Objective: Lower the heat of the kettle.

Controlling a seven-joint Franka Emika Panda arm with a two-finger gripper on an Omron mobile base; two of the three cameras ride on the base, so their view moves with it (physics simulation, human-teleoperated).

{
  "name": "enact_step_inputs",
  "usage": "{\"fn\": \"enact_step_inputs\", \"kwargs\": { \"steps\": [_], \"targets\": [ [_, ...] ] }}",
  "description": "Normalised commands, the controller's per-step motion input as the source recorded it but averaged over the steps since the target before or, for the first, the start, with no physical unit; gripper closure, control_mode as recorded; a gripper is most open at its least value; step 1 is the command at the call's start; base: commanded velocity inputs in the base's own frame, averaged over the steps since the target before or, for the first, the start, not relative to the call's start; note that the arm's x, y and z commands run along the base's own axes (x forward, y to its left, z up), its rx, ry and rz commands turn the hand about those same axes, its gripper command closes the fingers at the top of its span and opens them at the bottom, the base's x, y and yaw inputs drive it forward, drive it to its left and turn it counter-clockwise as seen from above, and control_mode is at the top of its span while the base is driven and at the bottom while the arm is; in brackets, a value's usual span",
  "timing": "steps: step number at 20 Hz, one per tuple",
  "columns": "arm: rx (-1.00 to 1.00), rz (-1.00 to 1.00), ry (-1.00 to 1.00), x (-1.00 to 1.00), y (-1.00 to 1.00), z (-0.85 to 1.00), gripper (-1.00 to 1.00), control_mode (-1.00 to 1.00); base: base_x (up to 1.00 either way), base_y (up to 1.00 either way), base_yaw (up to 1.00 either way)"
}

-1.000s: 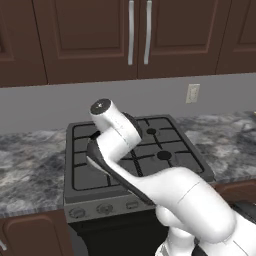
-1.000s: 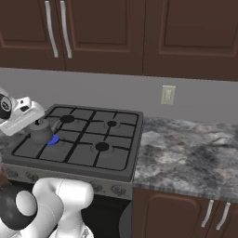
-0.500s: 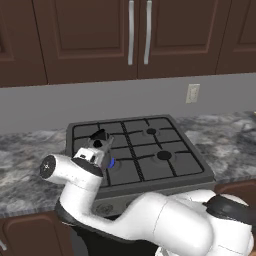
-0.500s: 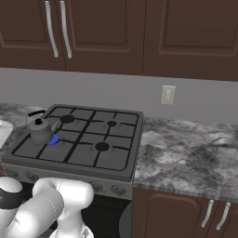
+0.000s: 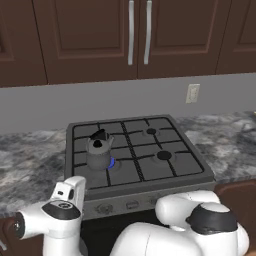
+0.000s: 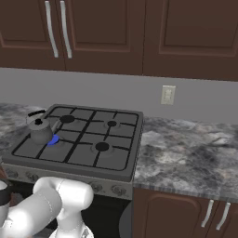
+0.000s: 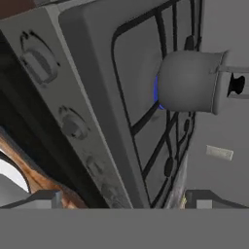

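Observation:
The small grey kettle [image 5: 99, 152] with its black handle stands on the front left burner of the stove [image 5: 170, 167], a blue flame [image 5: 111, 163] at its base. In the right base view the kettle [image 6: 39, 130] sits at the stove's left side. My hand [image 5: 73, 192] hangs low, before the left end of the stove's front panel. In the rolled hand view my gripper [image 7: 124, 200] is open, fingertips [image 7: 46, 198] wide apart with nothing between them. It faces the panel's knobs [image 7: 73, 125], with the kettle [image 7: 189, 81] beyond them.
Grey knobs [image 5: 131, 204] line the stove's front panel. Granite counter [image 6: 186, 148] flanks the stove on both sides. Dark wall cabinets [image 5: 135, 35] hang above, a wall outlet [image 6: 168, 95] is behind, and lower cabinet doors [image 6: 186, 214] stand at the right.
The arm has swung from above the stove's left burners down to the front of the stove at its left. The kettle, once partly covered, now shows fully and has not moved.

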Motion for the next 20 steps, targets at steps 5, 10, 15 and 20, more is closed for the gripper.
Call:
{"fn": "enact_step_inputs", "kwargs": {
  "steps": [5, 10, 15, 20],
  "targets": [
    [-0.09, 0.0, -0.01, -0.35, 0.0, -0.46, -1.0, -1.0, 0.0, 0.0, 0.0],
    [-0.04, 0.08, 0.0, 0.04, 0.05, -0.42, -1.0, -1.0, 0.0, 0.0, 0.0],
    [-0.05, 0.18, -0.05, 0.15, 0.13, -0.38, -1.0, -1.0, 0.0, 0.0, 0.0],
    [-0.06, 0.1, -0.1, 0.0, 0.0, -0.32, -1.0, -1.0, 0.0, 0.0, 0.0]
  ]
}}
